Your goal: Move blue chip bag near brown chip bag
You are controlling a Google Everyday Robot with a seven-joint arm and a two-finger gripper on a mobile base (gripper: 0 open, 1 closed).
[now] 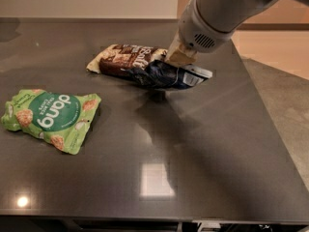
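Note:
The blue chip bag (166, 76) hangs tilted just above the dark tabletop, with its shadow below it. Its left end overlaps the near edge of the brown chip bag (123, 59), which lies flat on the table toward the back. My gripper (175, 62) comes down from the upper right on the white arm and is shut on the top edge of the blue chip bag. One beige finger (179, 53) shows; the other is hidden behind the bag.
A green "dang" bag (50, 116) lies flat at the left of the dark table (154, 178). The table's right edge runs beside a grey floor (285, 100). A light glare patch shows near the front.

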